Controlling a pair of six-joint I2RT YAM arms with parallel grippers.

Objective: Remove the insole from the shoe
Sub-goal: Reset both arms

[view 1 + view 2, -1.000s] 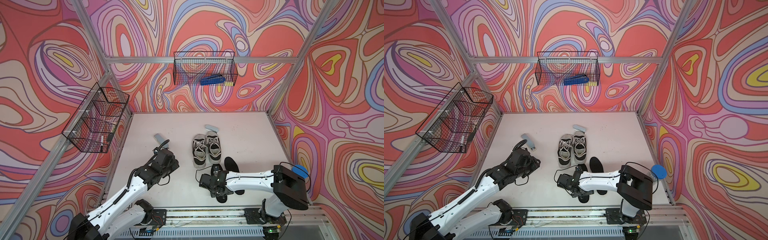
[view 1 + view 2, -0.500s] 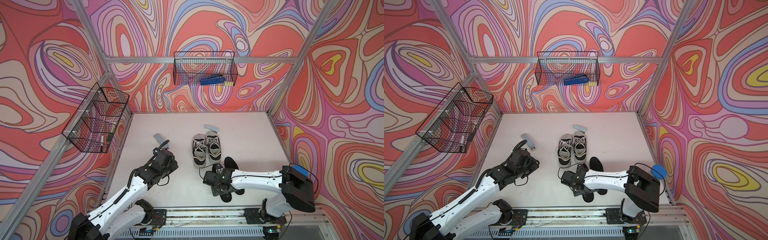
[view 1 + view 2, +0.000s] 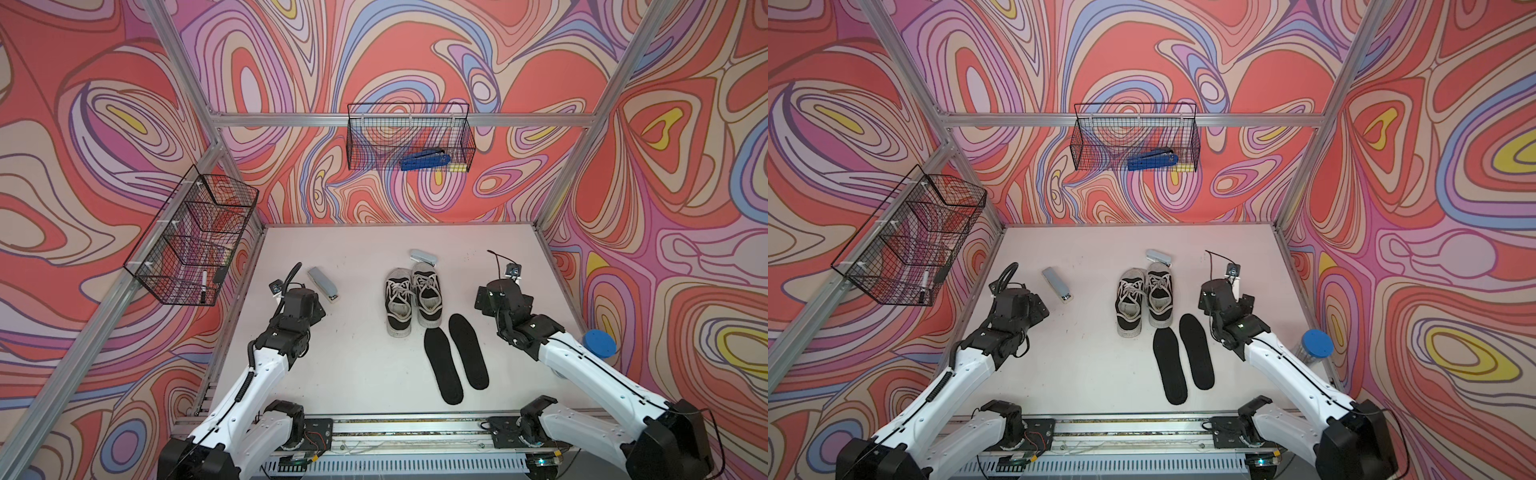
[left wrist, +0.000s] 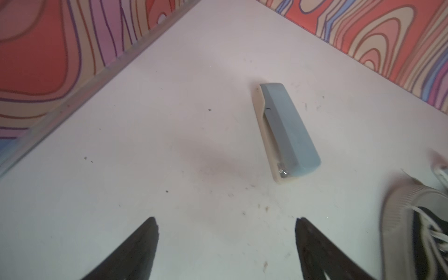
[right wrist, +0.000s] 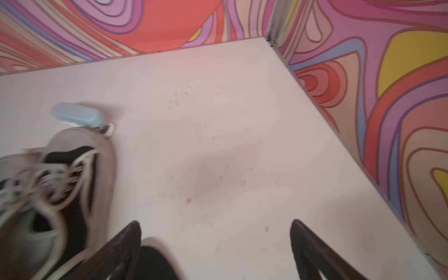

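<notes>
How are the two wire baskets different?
The back-wall basket is one undivided bin, while the side-wall basket is split into compartments. The back-wall basket holds a blue stapler; the side-wall basket holds a marker. Both are black wire and hang above the table.

Swirl-patterned walls (image 3: 415, 62), pale tabletop (image 3: 357, 340), aluminium frame (image 3: 291, 120) — back wire basket (image 3: 374, 141), side basket (image 3: 187, 249)

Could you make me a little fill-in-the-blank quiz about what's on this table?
___ black insoles lie on the table, out of the shoes.
The wire basket on the back wall holds a ___ stapler.
The left end effector and right end effector are both ___, holding nothing.
Missing words: two; blue; open.
</notes>
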